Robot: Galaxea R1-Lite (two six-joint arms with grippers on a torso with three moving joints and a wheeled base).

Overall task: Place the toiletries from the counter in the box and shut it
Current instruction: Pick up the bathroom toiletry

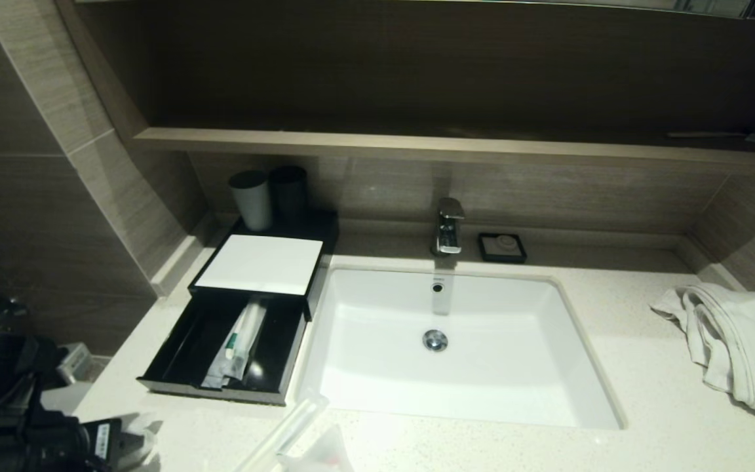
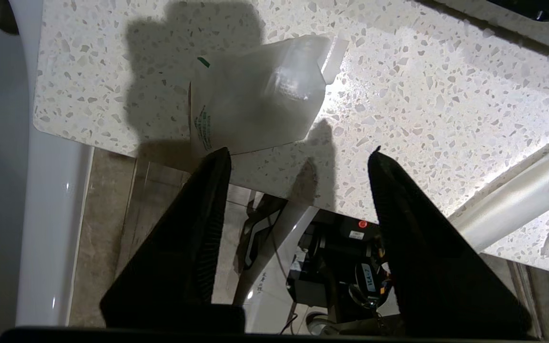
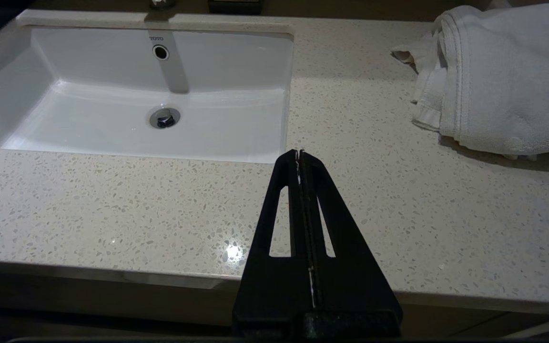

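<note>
Left gripper (image 2: 298, 152) hung at the front left corner of the counter (image 1: 646, 419), its fingers spread wide with nothing between them. One fingertip (image 2: 222, 157) lay at the edge of a translucent sachet (image 2: 255, 95) printed with green lettering; contact could not be confirmed from the left wrist view. The sachet rested flat on the speckled stone near the counter's front edge. A long clear-wrapped packet (image 2: 517, 200) lay just beside it, toward the sink (image 1: 456, 341). In the head view the same packet (image 1: 286, 429) appeared at the bottom of the frame, with another small wrapper (image 1: 322, 452) close by; its contents were probably a further toiletry but were too indistinct to name.

The black box (image 1: 246, 314) stood on the left of the counter, touching the sink rim. Its drawer (image 1: 220, 357) was pulled out toward the robot and held a wrapped toothbrush kit (image 1: 240, 344) lying lengthwise. A white card (image 1: 263, 262) covered the box top, and two cups (image 1: 269, 193) stood behind it.

Right gripper (image 3: 299, 155) was parked above the counter in front of the sink's right front corner, fingers pressed fully together and holding nothing. A folded white towel (image 1: 738, 341) lay at the far right of the counter, well apart from both grippers.
</note>
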